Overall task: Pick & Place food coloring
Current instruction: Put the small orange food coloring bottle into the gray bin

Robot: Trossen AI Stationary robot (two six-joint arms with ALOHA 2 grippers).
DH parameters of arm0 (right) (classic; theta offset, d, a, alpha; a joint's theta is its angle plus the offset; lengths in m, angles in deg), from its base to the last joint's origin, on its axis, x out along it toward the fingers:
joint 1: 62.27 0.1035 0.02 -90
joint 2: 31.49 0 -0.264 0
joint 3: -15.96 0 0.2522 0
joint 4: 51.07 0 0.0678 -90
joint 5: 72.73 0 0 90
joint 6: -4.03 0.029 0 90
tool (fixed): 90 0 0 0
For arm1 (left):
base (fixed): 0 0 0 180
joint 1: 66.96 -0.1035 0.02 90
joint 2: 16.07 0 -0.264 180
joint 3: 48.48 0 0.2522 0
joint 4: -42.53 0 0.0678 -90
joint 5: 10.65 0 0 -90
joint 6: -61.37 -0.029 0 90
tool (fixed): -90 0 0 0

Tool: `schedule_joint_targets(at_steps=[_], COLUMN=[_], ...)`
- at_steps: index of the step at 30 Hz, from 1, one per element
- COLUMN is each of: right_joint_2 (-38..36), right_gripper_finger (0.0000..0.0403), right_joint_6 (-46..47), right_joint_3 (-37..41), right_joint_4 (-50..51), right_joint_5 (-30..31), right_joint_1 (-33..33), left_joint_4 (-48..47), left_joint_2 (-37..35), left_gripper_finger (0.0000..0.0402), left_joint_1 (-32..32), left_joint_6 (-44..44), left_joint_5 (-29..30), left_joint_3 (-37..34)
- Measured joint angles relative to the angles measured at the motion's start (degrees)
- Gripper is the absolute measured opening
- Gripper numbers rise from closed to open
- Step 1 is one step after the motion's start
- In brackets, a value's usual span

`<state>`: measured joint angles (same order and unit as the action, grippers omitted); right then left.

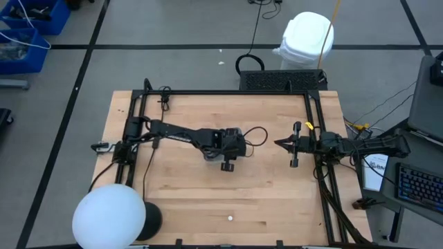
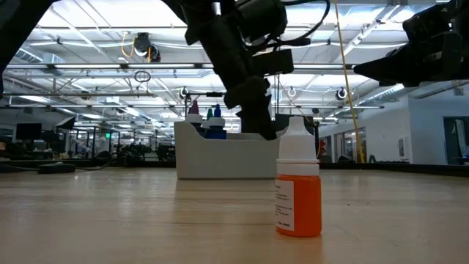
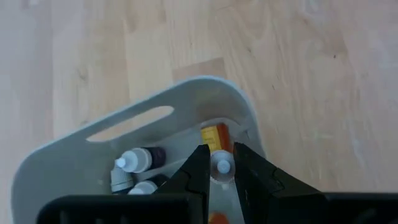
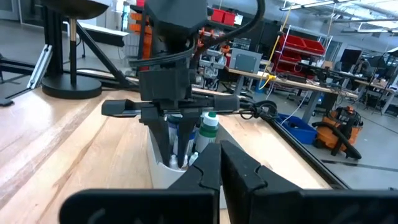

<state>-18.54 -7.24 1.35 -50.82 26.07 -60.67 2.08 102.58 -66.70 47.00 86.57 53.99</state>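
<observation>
Left gripper point(image 3: 222, 167) pinching 1 upright orange-labelled bottle point(image 3: 215, 138) inside the grey bin point(image 3: 149, 109), long axis vertical; right gripper point(image 4: 219, 163) clenched, farther off.

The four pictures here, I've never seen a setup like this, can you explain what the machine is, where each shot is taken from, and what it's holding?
It is a two-armed robot at a wooden table. One picture looks straight down, one looks level across the tabletop, and one camera rides on each wrist. The left gripper reaches into a white bin and is shut on a small bottle; other bottles sit beside it. An orange bottle stands alone on the table. The right gripper waits shut at the table's right side, holding nothing.
</observation>
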Motion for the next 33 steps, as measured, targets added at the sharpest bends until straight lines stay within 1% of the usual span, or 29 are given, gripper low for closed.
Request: schedule_joint_targets(at_steps=[6,10,14,17,20,23,28,31,33], right_joint_2=[0.0,0.0,0.0,0.0,0.0,0.0,-0.02,-0.04,0.25], right_gripper_finger=[0.0,0.0,0.0,0.0,0.0,0.0,0.0,0.0,0.0], right_joint_6=[0.02,0.02,0.04,0.04,0.04,0.04,0.05,0.1,1.59], right_joint_3=[0.0,0.01,-0.02,-0.02,-0.02,-0.02,-0.02,-0.01,-0.02], right_joint_4=[0.06,0.04,0.04,0.02,0.03,0.02,0.03,0.0,-1.25], right_joint_5=[-0.02,-0.02,-0.04,-0.04,-0.04,-0.04,-0.07,-0.11,-1.39], right_joint_1=[0.0,-0.01,0.01,0.01,-0.01,-0.02,-0.01,-0.01,-0.01], left_joint_4=[-0.45,-1.78,-1.82,-1.76,-1.94,-2.13,-5.09,-9.02,-10.88], left_joint_2=[0.0,0.0,0.0,0.0,-1.25,-4.29,-11.97,-17.24,-20.7], left_gripper_finger=[0.0053,0.0083,0.0116,0.0128,0.013,0.0132,0.0132,0.0125,0.0106], left_joint_1=[-0.03,-0.03,-0.03,-0.03,0.21,1.42,4.87,7.35,8.86], left_joint_6=[2.01,2.44,2.53,1.68,-0.28,-0.57,0.12,1.43,2.41], left_joint_5=[-2.79,-5.31,-5.7,-5.68,-5.0,-3.34,-0.71,-0.53,-0.34], left_joint_3=[0.0,0.0,0.0,0.0,0.02,1.8,4.74,3.62,0.27])
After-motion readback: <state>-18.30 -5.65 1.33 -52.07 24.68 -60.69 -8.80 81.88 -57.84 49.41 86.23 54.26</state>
